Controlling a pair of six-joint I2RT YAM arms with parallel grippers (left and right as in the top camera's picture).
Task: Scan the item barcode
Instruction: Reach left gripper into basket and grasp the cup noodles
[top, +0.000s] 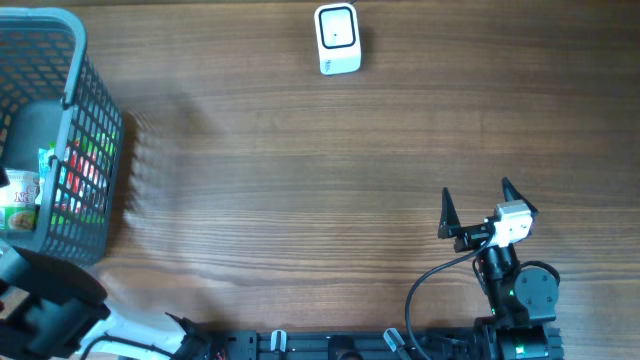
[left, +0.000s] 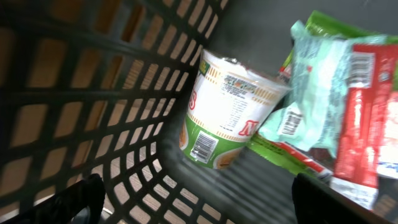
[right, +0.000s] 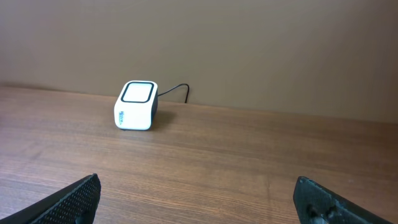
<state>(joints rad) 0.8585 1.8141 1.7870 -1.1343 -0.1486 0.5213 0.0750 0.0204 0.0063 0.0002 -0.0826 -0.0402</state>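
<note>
Black fingertips (left: 84, 199) of the left gripper (left: 199, 208) show at the two lower corners of the left wrist view. They stand far apart and nothing is between them, so this claw is wide open and holds nothing. It is down inside the grey basket (left: 93, 93), whose lattice wall fills the left side of the view.

Just ahead of the claw, apart from both fingers, is a noodle cup (left: 224, 112), white and green with red letters. It leans against the basket wall, and a barcode (left: 204, 146) is printed low on the side that faces the camera. A pale green packet (left: 323, 81) is pressed against the right side of the cup. A red packet (left: 367, 124) lies beside it, and a darker green packet (left: 280, 149) lies under both.

From overhead, the basket is at the far left corner of the wooden table (top: 300, 200).

The right gripper (top: 476, 195) is on the other side, near the front edge. Its two fingers are spread wide over bare wood, and it also holds nothing.

The white scanner (top: 337, 38) stands at the far edge of the table, well apart from both claws and from the basket. A dark cable (right: 177, 89) goes out behind it.
</note>
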